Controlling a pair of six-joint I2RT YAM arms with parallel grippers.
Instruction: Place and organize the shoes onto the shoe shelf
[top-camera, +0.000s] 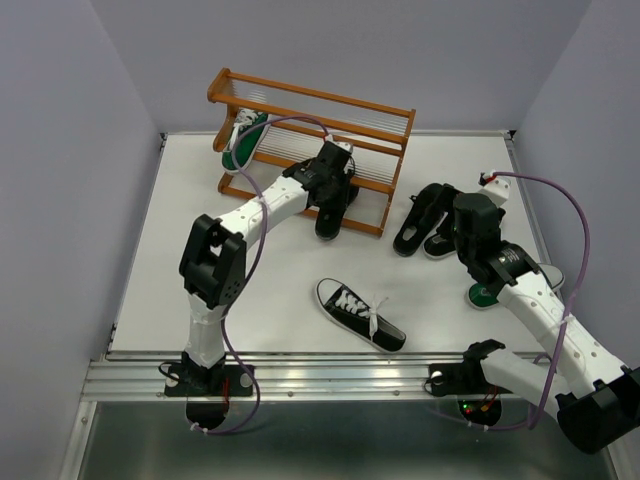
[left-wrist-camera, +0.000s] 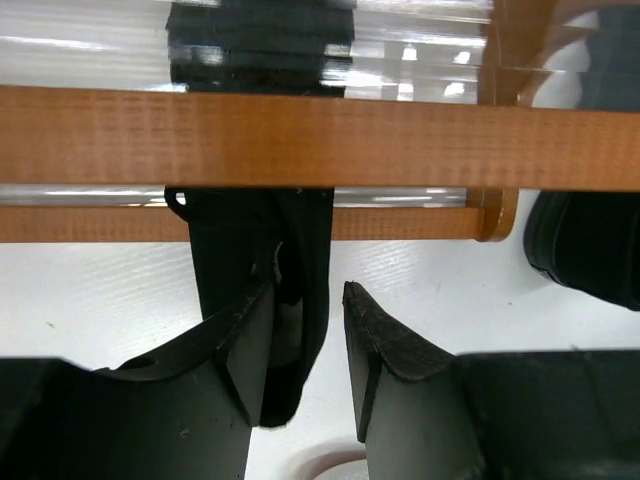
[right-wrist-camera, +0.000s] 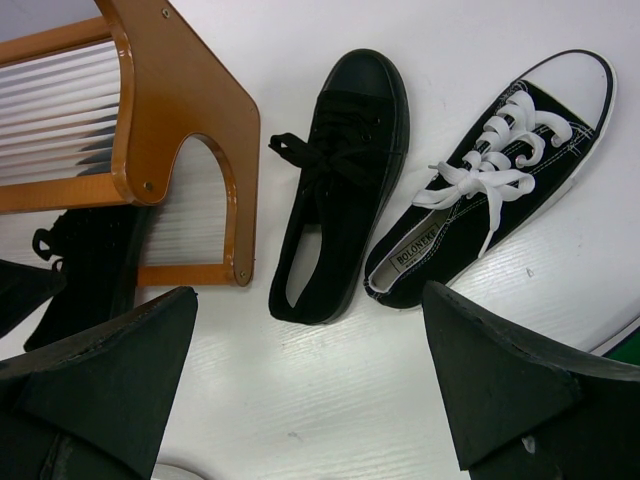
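The all-black shoe (left-wrist-camera: 250, 250) has its toe pushed into the lower tier of the shoe shelf (left-wrist-camera: 320, 140), with the heel sticking out past the front rail. The left gripper (left-wrist-camera: 308, 310) straddles the heel wall, one finger inside and one outside. I honestly can't tell if it's pinching or loose. One green sneaker (top-camera: 243, 142) sits on the shelf's upper tier, left end. Just off the shelf's right end lie another all-black shoe (right-wrist-camera: 340, 180) and a black sneaker with white laces (right-wrist-camera: 490, 180). The right gripper (right-wrist-camera: 310, 300) hovers over them, jaws spread wide and empty. Looks mid-placement to me: next up is sliding that shoe fully in, then letting go.
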